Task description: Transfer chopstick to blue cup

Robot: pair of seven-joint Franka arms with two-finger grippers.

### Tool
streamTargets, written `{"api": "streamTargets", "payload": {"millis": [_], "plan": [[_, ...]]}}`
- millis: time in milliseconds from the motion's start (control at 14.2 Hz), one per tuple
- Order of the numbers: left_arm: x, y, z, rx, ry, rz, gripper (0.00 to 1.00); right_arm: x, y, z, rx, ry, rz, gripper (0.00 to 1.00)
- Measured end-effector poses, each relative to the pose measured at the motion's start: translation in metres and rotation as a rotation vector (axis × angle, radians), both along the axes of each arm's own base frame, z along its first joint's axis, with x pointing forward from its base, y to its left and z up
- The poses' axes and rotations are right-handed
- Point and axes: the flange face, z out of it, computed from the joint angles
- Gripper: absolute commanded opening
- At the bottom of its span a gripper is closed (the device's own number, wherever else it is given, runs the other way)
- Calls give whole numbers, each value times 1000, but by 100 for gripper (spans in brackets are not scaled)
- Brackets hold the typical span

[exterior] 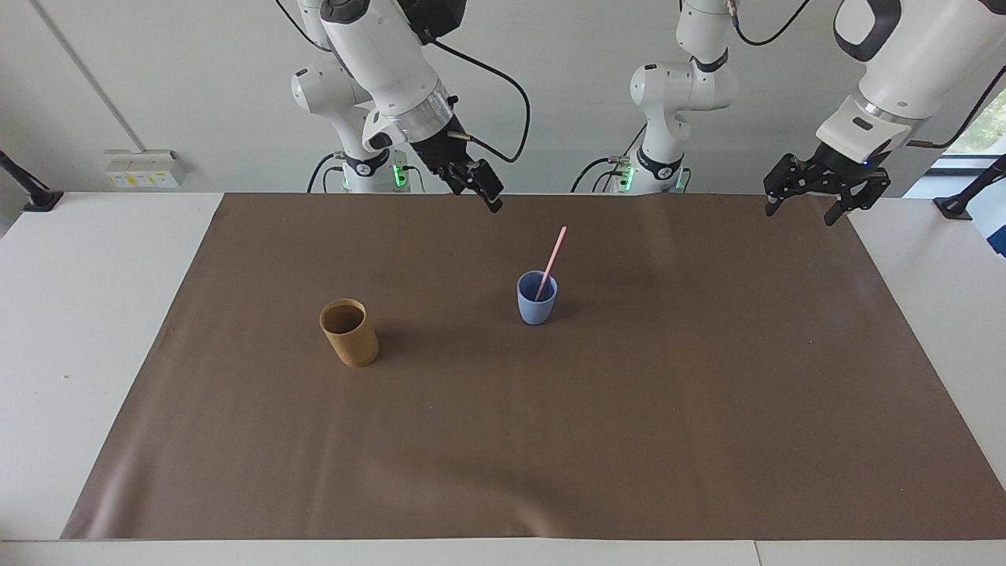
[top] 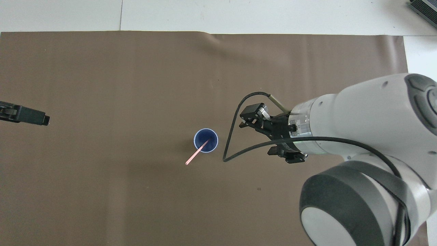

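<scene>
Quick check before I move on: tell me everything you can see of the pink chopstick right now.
The chopstick is a single thin, straight, pale-pink stick, smooth like a straw. Its lower end stands inside the blue cup and it leans on the rim, tilted toward the robots and the left arm's end of the table. More than half of it sticks out above the cup. Nothing grips it: only the cup touches it, on the brown mat near the table's middle.
</scene>
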Motion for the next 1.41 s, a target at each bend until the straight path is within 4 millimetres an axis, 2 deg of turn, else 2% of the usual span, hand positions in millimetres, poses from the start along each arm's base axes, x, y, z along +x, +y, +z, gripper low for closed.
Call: {"api": "streamTargets", "payload": {"millis": [282,494,776,846,988,1411], "plan": [[0,1,0,0,0,1,100,14,-56,5,-202,-133,287,100],[0,1,0,0,1,1,100,22,-111,13,-251,-155,408,100],[-1,0,2,0,-4,0,100,16,-199,53,-265,-105,433,100],[-1,0,3,0,-6,-1,100,13,-215,62,-263,-86,426,100],[-2,-1,6,-1,-11,-1,100,11,-227,67,-260,-64,416,100],[-5,-4,13,37,-25,27,100,14,-233,61,-304,-34,462,100]]}}
